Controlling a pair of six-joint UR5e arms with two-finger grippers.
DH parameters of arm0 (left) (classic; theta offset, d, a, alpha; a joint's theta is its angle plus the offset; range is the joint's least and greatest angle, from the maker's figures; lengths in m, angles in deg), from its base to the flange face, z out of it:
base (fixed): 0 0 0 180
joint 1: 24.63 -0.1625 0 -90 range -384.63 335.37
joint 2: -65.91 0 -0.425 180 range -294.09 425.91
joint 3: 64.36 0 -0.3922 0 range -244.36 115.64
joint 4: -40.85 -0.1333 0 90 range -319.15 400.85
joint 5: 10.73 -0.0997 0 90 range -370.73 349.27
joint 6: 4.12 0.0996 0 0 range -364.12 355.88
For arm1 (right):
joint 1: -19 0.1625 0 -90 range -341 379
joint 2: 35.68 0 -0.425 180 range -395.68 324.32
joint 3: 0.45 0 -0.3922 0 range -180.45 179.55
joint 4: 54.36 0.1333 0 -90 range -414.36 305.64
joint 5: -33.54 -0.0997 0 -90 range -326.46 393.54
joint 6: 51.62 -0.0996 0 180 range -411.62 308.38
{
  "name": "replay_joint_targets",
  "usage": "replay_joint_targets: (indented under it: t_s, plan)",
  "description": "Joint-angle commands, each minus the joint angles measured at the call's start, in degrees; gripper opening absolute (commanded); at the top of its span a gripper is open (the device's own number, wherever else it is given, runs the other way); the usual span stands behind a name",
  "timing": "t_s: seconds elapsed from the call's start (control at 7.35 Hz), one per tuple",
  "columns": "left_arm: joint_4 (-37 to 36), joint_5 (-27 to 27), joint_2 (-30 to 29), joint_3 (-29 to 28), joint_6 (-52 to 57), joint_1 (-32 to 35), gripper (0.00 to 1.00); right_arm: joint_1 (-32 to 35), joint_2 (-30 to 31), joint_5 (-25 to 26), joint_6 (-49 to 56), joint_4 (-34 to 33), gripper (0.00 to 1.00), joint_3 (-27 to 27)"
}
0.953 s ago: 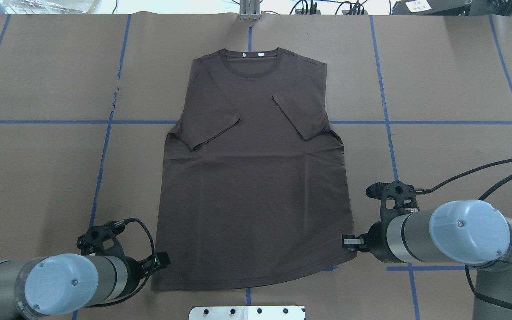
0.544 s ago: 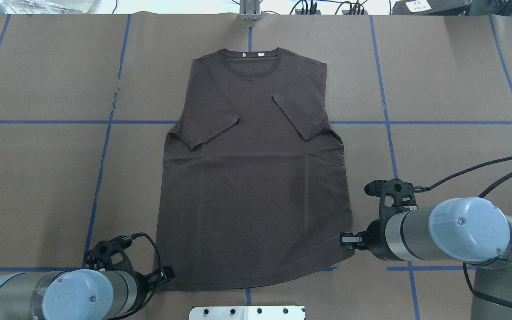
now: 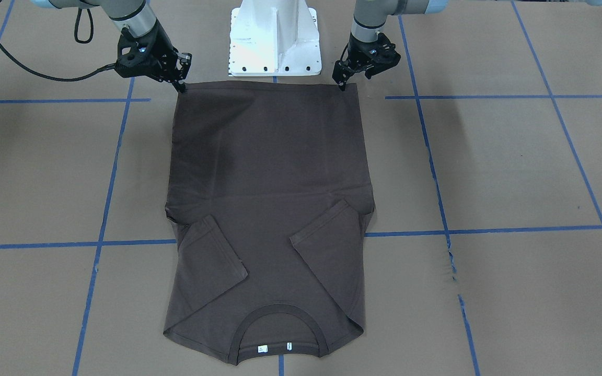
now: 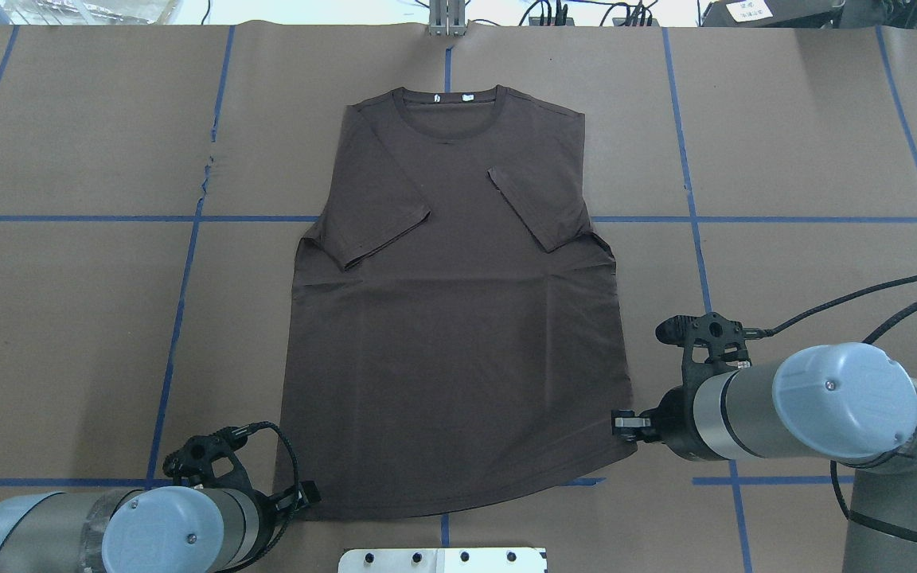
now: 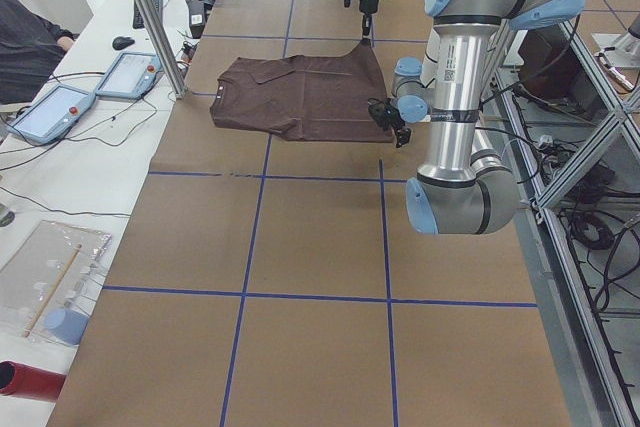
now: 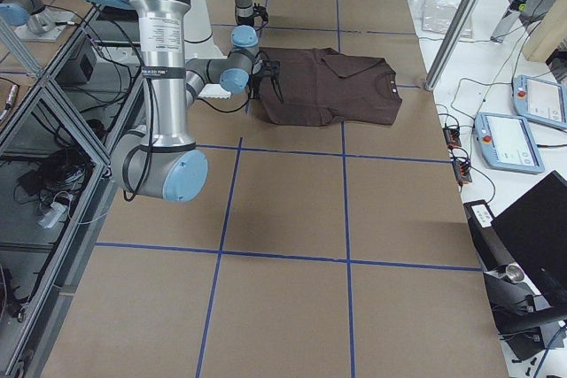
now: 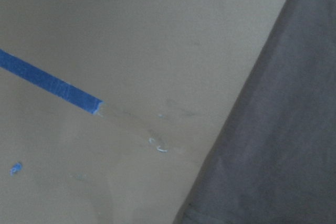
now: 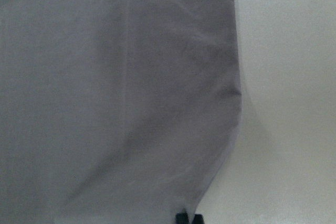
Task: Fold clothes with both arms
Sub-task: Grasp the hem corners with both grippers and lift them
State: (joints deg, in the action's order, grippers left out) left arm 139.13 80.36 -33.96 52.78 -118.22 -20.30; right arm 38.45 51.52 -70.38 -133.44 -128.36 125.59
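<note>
While both short sleeves (image 4: 383, 231) already lie turned in over the chest, the dark brown short-sleeved T-shirt (image 4: 458, 318) is otherwise at full length. Except for the right hem corner, it lies flat on the brown paper-covered worktop (image 4: 68, 318), across its blue tape grid lines (image 4: 180, 318).

Position: ribbed round collar (image 4: 450, 119) and white neck tags (image 4: 466, 97) at the far end from the robot; hem next to the white metal pedestal (image 3: 275, 36).

Done, by my reading: sleeve folds only. Left: the lengthwise fold, hem up toward collar, and any further halving.

Black two-finger left gripper (image 3: 342, 86): tip down at the hem corner on its own side. Its jaws stand wide open.

Black two-finger right gripper (image 3: 182, 87): tip down at the opposite hem corner. Its wrist camera shows the fingertips (image 8: 181, 217) drawn nearly together right at the cloth's corner. Fabric sits between them.

Hard to make out: the left wrist camera shows only a cloth edge, bare paper and a tape end, no fingers. From above, the wrists cover most of both grippers. The side views are too small for jaw detail. No chest lettering can be made out. The left hem corner looks flat, the right one lifted.
</note>
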Motion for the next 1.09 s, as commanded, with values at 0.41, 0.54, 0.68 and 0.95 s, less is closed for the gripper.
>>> replay_joint_targets:
  t_s: [0.41, 0.54, 0.68, 0.95]
  plan:
    - [-0.02, -0.03, -0.42, -0.17, -1.21, 0.06, 0.19, 0.51, 0.07, -0.58, 0.00, 0.00, 0.00, -0.09]
    - [-0.19, -0.03, -0.42, -0.08, -1.12, 0.06, 0.03, 0.60, 0.07, -0.58, 0.00, 0.00, 0.00, -0.09]
    - [-1.07, -0.03, -0.51, 0.27, -1.12, 0.06, 0.00, 0.60, 0.07, -0.58, 0.00, 0.00, 0.00, -0.09]
    - [-1.16, 0.06, -0.86, 0.54, -1.12, 0.23, 0.00, 0.60, 0.07, -0.58, 0.00, 0.00, 0.00, -0.09]
